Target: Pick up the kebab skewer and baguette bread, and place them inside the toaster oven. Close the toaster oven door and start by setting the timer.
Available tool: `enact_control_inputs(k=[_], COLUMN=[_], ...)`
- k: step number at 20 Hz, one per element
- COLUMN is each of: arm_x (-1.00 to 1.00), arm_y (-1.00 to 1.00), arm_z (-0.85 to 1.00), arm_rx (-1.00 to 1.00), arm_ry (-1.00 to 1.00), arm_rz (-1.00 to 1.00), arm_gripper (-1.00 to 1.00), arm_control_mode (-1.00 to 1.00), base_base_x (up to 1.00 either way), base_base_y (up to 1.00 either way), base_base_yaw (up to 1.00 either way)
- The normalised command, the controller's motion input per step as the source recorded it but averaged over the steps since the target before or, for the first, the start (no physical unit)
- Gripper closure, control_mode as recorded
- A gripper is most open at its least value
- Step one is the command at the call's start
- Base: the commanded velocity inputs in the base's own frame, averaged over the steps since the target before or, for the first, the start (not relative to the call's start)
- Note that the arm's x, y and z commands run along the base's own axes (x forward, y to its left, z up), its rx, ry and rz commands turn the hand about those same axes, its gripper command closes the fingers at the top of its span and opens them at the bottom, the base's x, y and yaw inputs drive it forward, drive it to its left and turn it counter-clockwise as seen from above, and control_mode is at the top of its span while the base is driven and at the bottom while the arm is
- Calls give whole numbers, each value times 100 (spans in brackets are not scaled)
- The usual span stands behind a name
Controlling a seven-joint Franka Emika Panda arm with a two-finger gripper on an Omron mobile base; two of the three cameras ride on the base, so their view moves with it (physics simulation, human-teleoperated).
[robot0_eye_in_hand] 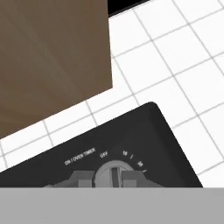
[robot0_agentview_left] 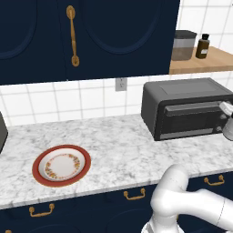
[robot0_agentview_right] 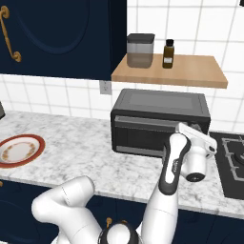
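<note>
The dark grey toaster oven [robot0_agentview_left: 182, 109] [robot0_agentview_right: 159, 119] stands on the marble counter against the tiled wall. Its toaster oven door [robot0_agentview_left: 191, 119] [robot0_agentview_right: 143, 133] is closed. My hand reaches the oven's right end, where the control panel is. In the hand view my gripper [robot0_eye_in_hand: 107, 178] is shut on the timer knob [robot0_eye_in_hand: 113, 171], with one dark fingertip on each side of the knob's ridge. The dial markings read OFF and numbers above it. The kebab skewer and the baguette bread are hidden from view.
A red-rimmed plate [robot0_agentview_left: 61, 164] [robot0_agentview_right: 19, 148] lies bare on the counter's left. A wooden shelf [robot0_agentview_right: 169, 71] above the oven carries a canister [robot0_agentview_right: 140, 50] and a dark bottle [robot0_agentview_right: 167, 54]. A stove top [robot0_agentview_right: 231, 164] adjoins the oven on the right.
</note>
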Motion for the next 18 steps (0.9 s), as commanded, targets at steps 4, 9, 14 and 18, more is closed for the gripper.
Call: enact_control_inputs(k=[4,9,14,18], arm_x=[24,24,25,22], arm_y=[23,20,17,16], arm_z=[0,0,0,0], arm_rx=[17,18,19,20], arm_ry=[0,1,3,2], arm_rz=[0,0,0,0], arm_gripper=[100,100,100,100], arm_control_mode=[-100,-100,-100,-100], base_base_x=[0,0,0,0], base_base_y=[0,0,0,0], base_base_yaw=[0,0,0,0])
